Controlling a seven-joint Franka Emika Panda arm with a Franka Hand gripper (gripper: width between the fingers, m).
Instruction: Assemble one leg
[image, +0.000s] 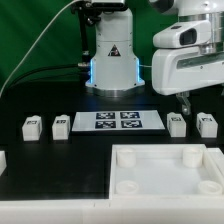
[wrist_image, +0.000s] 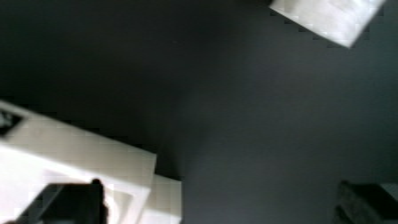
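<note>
Several small white legs with black-and-white tags stand on the black table. Two are at the exterior view's left (image: 32, 126) (image: 60, 125) and two at its right (image: 177, 124) (image: 207, 124). My gripper (image: 186, 104) hangs just above and behind the two right legs, touching neither. In the wrist view its dark fingertips (wrist_image: 71, 203) stand wide apart with mostly black table between them, so the gripper (wrist_image: 222, 205) is open and empty. A white corner (wrist_image: 331, 18) in the wrist view is too blurred to name.
The marker board (image: 118, 121) lies in the middle between the leg pairs. The large white square panel (image: 150, 185) with round corner sockets lies at the front right; part of it shows in the wrist view (wrist_image: 80, 150). Another white part (image: 2, 158) sits at the left edge.
</note>
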